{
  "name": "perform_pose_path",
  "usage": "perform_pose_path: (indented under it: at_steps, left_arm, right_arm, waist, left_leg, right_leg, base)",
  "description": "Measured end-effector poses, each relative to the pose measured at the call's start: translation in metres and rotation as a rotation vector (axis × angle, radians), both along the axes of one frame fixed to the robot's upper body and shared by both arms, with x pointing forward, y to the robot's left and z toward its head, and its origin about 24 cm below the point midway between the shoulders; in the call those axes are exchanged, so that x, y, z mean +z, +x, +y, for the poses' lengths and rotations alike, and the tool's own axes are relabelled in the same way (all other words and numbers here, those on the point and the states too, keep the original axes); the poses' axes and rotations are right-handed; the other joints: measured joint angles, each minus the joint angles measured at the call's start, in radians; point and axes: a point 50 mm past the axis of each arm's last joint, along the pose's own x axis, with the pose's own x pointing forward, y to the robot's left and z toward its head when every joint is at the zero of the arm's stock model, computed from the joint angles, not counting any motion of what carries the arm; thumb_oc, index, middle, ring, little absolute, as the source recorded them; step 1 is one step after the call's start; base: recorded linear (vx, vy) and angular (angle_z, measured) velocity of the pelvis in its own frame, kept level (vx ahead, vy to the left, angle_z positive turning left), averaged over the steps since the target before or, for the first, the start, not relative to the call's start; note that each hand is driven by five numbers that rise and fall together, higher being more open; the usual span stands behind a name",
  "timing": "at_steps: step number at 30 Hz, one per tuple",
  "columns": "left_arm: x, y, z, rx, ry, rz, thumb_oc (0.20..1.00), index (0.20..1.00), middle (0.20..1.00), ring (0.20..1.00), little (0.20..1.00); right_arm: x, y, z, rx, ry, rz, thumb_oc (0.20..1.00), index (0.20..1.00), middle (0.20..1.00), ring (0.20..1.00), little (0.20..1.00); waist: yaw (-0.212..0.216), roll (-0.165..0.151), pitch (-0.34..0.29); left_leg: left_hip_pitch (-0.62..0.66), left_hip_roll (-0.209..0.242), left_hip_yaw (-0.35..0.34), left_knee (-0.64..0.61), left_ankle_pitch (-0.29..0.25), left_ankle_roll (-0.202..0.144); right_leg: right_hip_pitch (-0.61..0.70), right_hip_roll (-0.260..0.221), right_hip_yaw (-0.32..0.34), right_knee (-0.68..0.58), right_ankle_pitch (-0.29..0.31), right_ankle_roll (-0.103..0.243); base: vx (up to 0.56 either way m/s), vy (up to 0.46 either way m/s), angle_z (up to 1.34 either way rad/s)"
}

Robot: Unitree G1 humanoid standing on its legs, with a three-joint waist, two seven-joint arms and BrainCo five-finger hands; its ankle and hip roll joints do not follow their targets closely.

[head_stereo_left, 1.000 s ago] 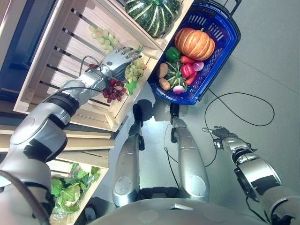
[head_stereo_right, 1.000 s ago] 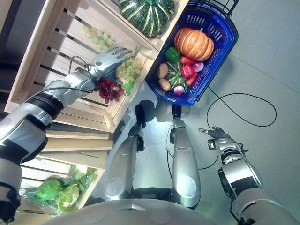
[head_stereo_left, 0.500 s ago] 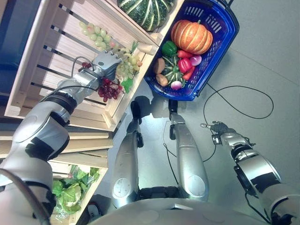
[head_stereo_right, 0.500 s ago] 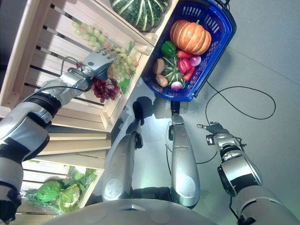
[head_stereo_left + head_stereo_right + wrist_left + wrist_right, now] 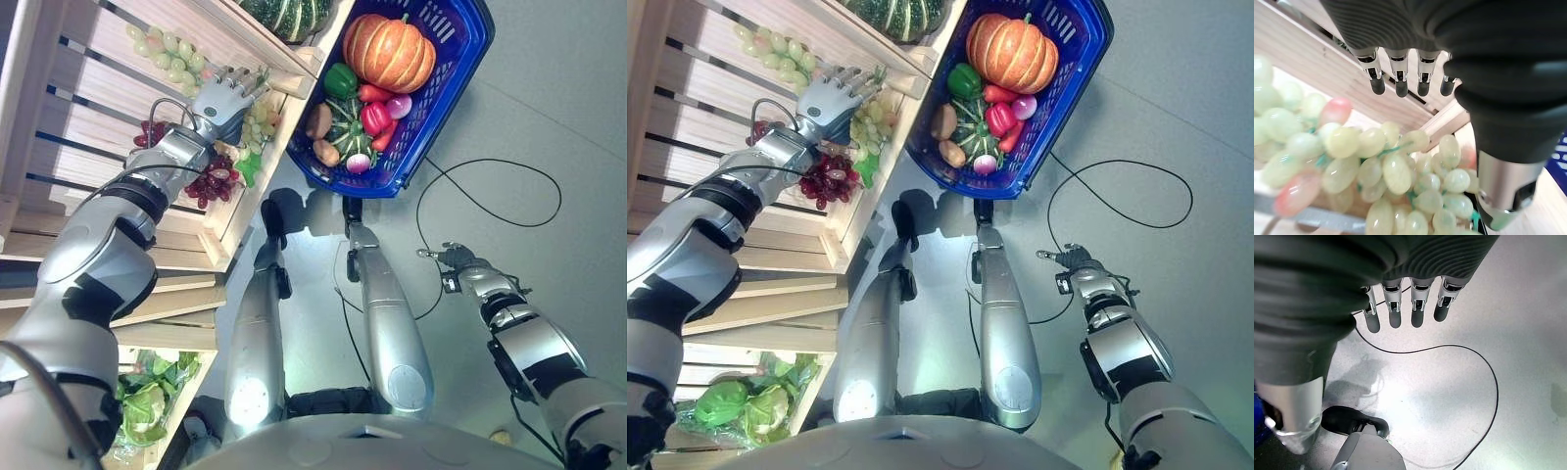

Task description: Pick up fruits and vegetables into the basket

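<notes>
- The left hand (image 5: 223,98) reaches into a slatted wooden crate (image 5: 88,108), fingers (image 5: 1400,78) straight and released, poised above a bunch of green grapes (image 5: 1386,171); whether the fingertips touch the fruit cannot be told
- That green bunch (image 5: 257,125) lies in the crate against its front wall, beside the hand; red grapes (image 5: 208,181) sit just under the wrist; a second green bunch (image 5: 162,54) lies further back on the slats, its long axis running along the boards
- A dark green striped squash (image 5: 284,12) rests in the neighbouring crate section past a wooden divider
- The blue plastic basket (image 5: 460,49) stands on the floor just beside the crate; it holds an orange pumpkin (image 5: 390,51), a green pepper (image 5: 340,80), a red pepper (image 5: 374,117), a small striped squash (image 5: 345,137), potatoes (image 5: 319,122) and a radish (image 5: 358,163)
- Leafy cabbages (image 5: 745,406) sit on a lower shelf
- The right hand (image 5: 460,264) hangs low over the smooth grey floor (image 5: 549,127), well apart from the basket, fingers (image 5: 1396,308) relaxed and holding nothing
</notes>
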Motion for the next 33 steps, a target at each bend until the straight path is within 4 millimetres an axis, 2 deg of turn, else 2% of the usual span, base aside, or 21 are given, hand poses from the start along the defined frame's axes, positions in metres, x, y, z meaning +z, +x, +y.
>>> perform_pose_path:
  at_steps: [16,33]
  left_arm:
    - [-0.008,0.003,0.003,0.071,0.068,0.058,1.000,1.000,1.000,1.000,1.000]
    - [-0.007,0.005,0.012,0.141,0.155,0.021,1.000,1.000,1.000,1.000,1.000]
  right_arm:
    - [0.009,0.011,0.006,0.019,0.007,-0.039,1.000,1.000,1.000,1.000,1.000]
    - [0.016,0.018,0.010,0.009,0.021,-0.076,1.000,1.000,1.000,1.000,1.000]
  waist:
    - [-0.013,-0.031,-0.001]
    - [-0.013,-0.033,-0.002]
  left_leg:
    - [-0.046,0.001,-0.001,0.023,-0.008,0.001]
    - [-0.098,0.003,-0.008,0.041,-0.013,0.000]
  right_leg:
    - [-0.038,0.000,-0.001,0.005,0.000,0.000]
    - [-0.082,0.001,-0.003,0.013,0.000,0.000]
  base:
    - [0.00,0.000,0.00]
    - [0.00,0.000,0.00]
